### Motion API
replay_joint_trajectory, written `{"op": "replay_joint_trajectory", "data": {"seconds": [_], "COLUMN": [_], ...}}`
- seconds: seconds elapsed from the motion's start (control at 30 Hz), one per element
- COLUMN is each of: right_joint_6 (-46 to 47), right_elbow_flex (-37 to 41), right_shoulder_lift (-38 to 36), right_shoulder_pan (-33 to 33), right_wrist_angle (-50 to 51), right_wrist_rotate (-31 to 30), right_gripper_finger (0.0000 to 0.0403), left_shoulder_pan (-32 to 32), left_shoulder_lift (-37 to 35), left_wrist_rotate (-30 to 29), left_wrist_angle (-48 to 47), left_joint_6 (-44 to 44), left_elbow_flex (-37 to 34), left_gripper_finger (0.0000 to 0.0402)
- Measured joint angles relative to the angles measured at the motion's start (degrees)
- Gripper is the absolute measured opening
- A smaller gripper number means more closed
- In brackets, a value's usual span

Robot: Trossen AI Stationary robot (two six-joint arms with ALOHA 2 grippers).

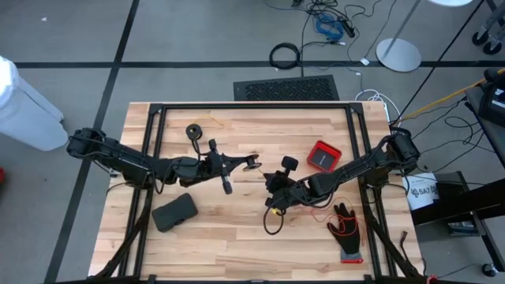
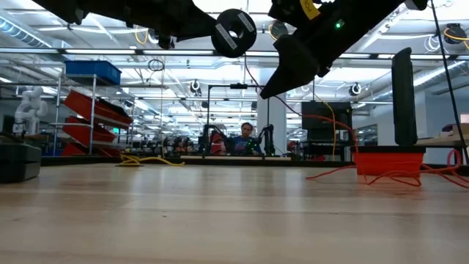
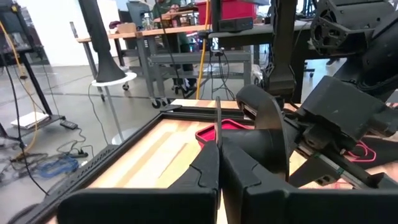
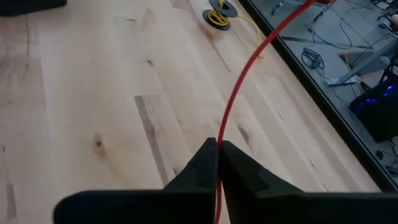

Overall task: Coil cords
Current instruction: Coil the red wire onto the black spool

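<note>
The red cord (image 4: 239, 81) runs through the air between my two grippers above the table's middle. Its black spool (image 1: 288, 163) is off the table, just past my left fingertips; it also shows in the left wrist view (image 3: 268, 140) and the low view (image 2: 234, 31). My left gripper (image 1: 254, 162) is shut on the spool's rim and my right gripper (image 1: 272, 203) on this cord. More red cord (image 1: 316, 213) lies slack on the table near the glove. The yellow-tan cord with its spool (image 1: 193, 130) lies flat on the table at the far left, and shows in the right wrist view (image 4: 219, 11). My left gripper pinches the thin rim of the spool between its two fingertips. The fingers lie about level and point toward the table's right. The rim rises straight from the fingertips, and the spool is clear of the table. My right gripper pinches the red cord (image 4: 221, 146) between its two fingertips. The fingers slant down toward the table's left. The cord runs on from the fingertips in one nearly straight line, lifted clear of the wood.
A red tray (image 1: 322, 155) stands right of centre, with red cord beside it in the low view (image 2: 388, 174). A black and red glove (image 1: 347, 229) lies at the near right. A flat black pouch (image 1: 175, 211) lies at the near left. A black frame (image 1: 252, 106) borders the table.
</note>
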State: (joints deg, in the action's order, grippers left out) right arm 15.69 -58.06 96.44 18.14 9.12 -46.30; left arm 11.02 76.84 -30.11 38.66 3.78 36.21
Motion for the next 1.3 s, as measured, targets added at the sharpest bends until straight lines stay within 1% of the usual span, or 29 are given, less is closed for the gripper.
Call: {"op": "replay_joint_trajectory", "data": {"seconds": [0.1,0.2,0.37,0.47,0.57,0.7,0.9,1.07,1.17,1.3], "right_joint_6": [0.15,0.12,-3.04,-4.53,-4.84,-4.94,-5.46,-6.86,-8.2,-9.08], "right_elbow_flex": [0.0,0.0,0.0,0.0,0.0,0.0,0.0,0.0,-0.02,-0.02], "right_shoulder_lift": [0.0,0.0,0.0,0.0,0.0,0.0,0.0,-0.25,-1.15,-3.23], "right_shoulder_pan": [-0.66,-1.7,-2.79,-3.07,-3.18,-3.18,-3.16,-2.87,-2.5,-2.24], "right_wrist_angle": [-1.27,-3.38,-9.37,-12.94,-14.32,-14.81,-15.39,-15.38,-14.88,-13.35], "right_wrist_rotate": [0.29,1.74,2.96,3.07,3.12,3.22,3.26,3.18,2.63,0.74], "right_gripper_finger": [0.0002,0.0001,0.0001,0.0001,0.0,0.0,0.0,0.0,0.0,0.0], "left_shoulder_pan": [-0.01,-0.01,-0.16,-0.19,-0.16,-0.16,0.09,1.6,2.79,3.95], "left_shoulder_lift": [0.06,1.29,6.25,10.57,14.44,18.01,20.47,20.55,20.55,20.54], "left_wrist_rotate": [-0.03,-0.11,-0.86,-3.45,-6.1,-9.33,-12.47,-15.63,-17.54,-19.63], "left_wrist_angle": [0.26,3.1,9.45,14.51,19.69,23.31,23.2,21.88,21.38,20.03], "left_joint_6": [-0.43,-0.42,-0.39,0.79,2.86,6.34,11.82,17.07,20.62,22.16], "left_elbow_flex": [0.01,0.04,0.09,0.09,0.09,0.11,0.17,0.17,0.17,0.17], "left_gripper_finger": [0.0,0.0,0.0,0.0,0.0,0.0,0.0,0.0,0.0,0.0]}}
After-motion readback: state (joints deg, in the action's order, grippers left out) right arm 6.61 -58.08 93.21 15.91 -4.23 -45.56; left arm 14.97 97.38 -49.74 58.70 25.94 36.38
